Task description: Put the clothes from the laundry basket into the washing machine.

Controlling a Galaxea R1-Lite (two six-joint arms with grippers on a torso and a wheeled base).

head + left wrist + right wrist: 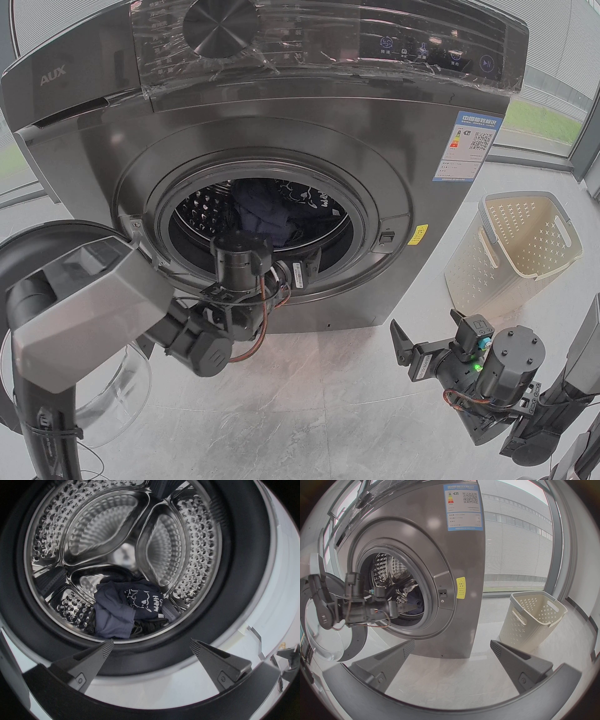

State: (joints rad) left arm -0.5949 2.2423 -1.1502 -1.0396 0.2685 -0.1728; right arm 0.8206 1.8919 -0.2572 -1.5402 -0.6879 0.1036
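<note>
Navy clothes (125, 608) lying low in drum (193, 542) of washing machine (400, 144). We are seeing left pincer (150, 644) spread wide, empty, at rubber seal (243, 573); right pincer (451, 645) spread wide, empty, over floor (325, 400) near laundry basket (475, 275). We are fearing fingers (93, 661) snagging seal when backing out.

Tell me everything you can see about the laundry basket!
The laundry basket is cream plastic with a grey rim and gets narrower toward its base. Its walls are dotted with small cross-shaped holes, and slot handles are cut near the top. It sits on the pale floor to the right of the washing machine, not touching it. Its open top tips a little forward, and it looks empty inside. Only the floor touches it.
</note>
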